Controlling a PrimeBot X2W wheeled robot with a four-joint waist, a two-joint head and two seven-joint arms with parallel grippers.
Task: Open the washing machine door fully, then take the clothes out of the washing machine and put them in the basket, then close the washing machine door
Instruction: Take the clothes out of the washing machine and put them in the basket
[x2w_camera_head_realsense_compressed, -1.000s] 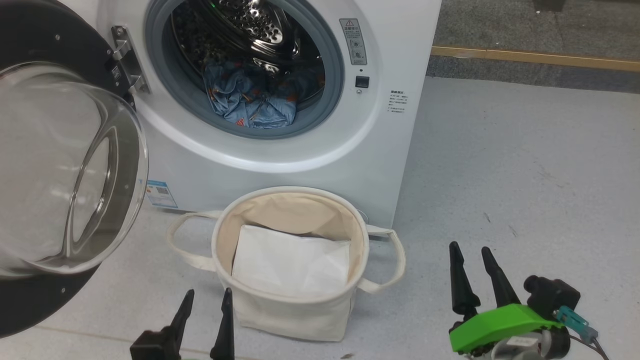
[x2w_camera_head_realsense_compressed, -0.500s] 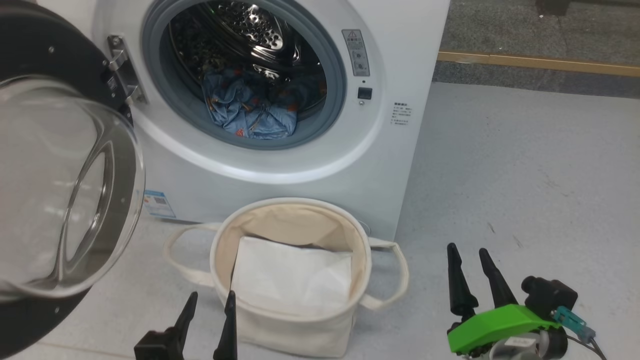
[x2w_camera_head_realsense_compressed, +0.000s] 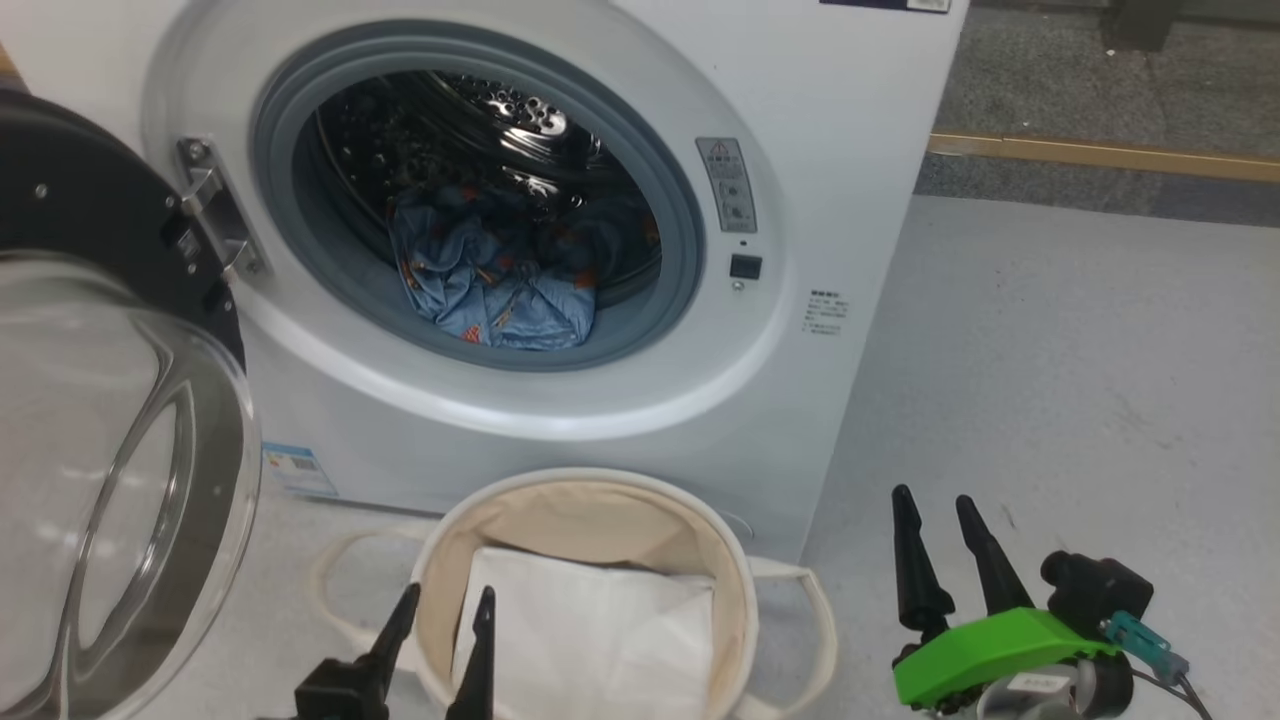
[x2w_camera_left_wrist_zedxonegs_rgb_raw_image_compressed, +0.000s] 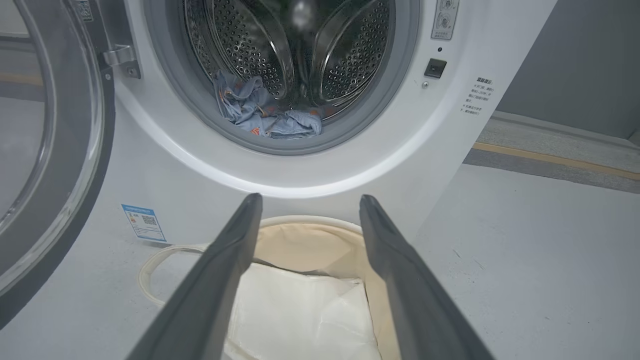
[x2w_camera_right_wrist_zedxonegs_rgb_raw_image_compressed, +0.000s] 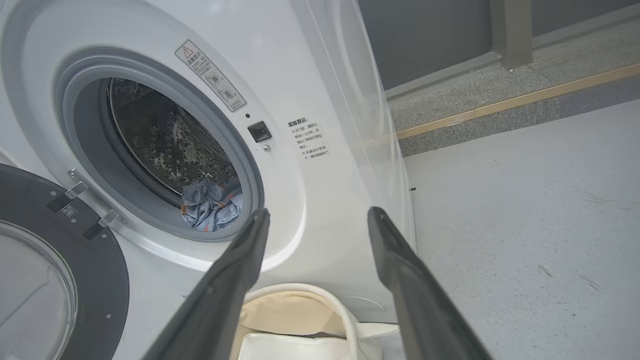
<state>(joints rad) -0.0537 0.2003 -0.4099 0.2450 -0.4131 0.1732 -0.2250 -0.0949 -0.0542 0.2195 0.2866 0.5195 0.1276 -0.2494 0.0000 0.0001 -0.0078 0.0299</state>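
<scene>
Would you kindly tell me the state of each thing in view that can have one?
Washing machine door: open, swung out to the left.
Washing machine: opening uncovered, loaded.
Clothes: bunched at the bottom of the drum.
Basket: upright on the floor, holding a white packet, no clothes.
Left gripper: jaws open, empty.
Right gripper: jaws open, empty.

Even bright light; glare inside washing machine (x2w_camera_head_realsense_compressed: 700, 400) (wrist views' edges bend).
</scene>
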